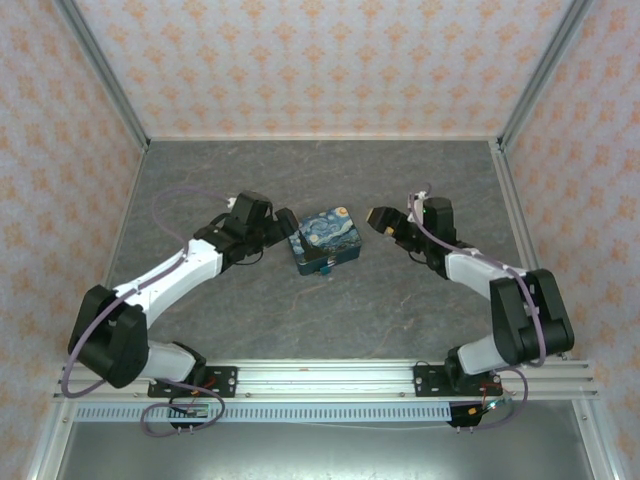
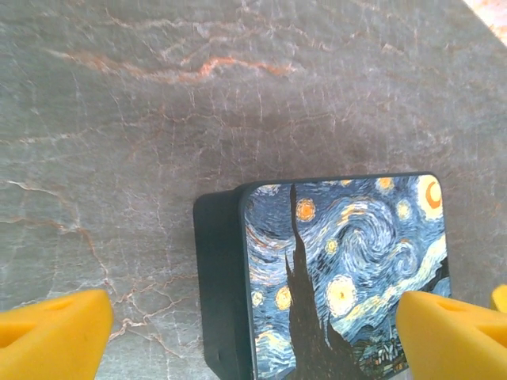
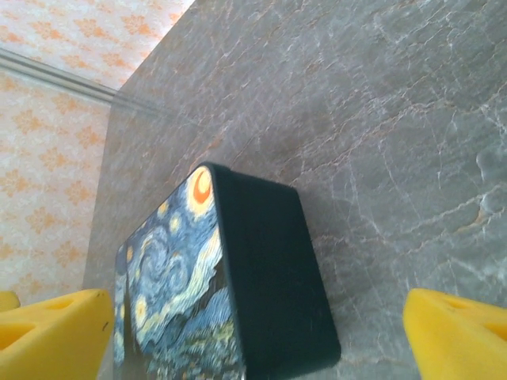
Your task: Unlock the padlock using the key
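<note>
The starry-night printed box (image 1: 326,238) lies on the grey table between my two grippers. A small dark padlock (image 1: 321,266) hangs at the box's near edge, and a teal speck that may be the key (image 1: 326,272) sits right beside it, too small to tell apart. My left gripper (image 1: 284,226) stands open just left of the box. In the left wrist view its yellow fingertips (image 2: 51,336) are spread wide, with the box lid (image 2: 348,269) ahead of them. My right gripper (image 1: 382,219) is open a short way right of the box, whose dark side wall (image 3: 269,269) shows ahead of its fingertips (image 3: 455,336).
Patterned walls enclose the table on the left, back and right. Bare marble-grey tabletop (image 1: 330,320) stretches from the box to the arm bases on the near rail (image 1: 330,378).
</note>
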Action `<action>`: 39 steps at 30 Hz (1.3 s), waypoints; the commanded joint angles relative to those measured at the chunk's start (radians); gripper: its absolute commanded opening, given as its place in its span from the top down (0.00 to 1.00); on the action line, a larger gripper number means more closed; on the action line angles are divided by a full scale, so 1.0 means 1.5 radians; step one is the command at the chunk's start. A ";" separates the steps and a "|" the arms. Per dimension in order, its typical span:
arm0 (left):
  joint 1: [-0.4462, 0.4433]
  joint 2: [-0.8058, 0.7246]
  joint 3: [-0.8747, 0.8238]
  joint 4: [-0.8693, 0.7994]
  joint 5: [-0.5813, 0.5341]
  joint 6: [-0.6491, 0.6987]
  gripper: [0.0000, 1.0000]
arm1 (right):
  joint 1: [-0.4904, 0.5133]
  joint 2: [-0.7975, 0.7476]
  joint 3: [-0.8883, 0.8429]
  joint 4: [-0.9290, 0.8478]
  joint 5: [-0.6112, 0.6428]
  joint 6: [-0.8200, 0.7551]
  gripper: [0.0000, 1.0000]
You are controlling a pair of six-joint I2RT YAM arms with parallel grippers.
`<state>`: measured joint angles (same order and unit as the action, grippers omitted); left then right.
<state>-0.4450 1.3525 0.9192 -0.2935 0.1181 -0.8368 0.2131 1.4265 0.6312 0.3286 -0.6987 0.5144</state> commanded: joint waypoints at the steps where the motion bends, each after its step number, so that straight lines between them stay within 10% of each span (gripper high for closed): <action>1: 0.001 -0.032 -0.001 -0.023 -0.041 0.009 0.07 | 0.001 -0.037 -0.028 0.016 -0.031 0.005 0.15; 39: -0.002 -0.028 -0.021 -0.007 -0.020 -0.023 0.08 | 0.055 0.026 -0.135 0.251 -0.074 0.086 0.34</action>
<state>-0.4450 1.3098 0.8955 -0.2996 0.0963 -0.8639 0.2871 1.4616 0.4335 0.6533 -0.8043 0.6434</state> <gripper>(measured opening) 0.923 0.665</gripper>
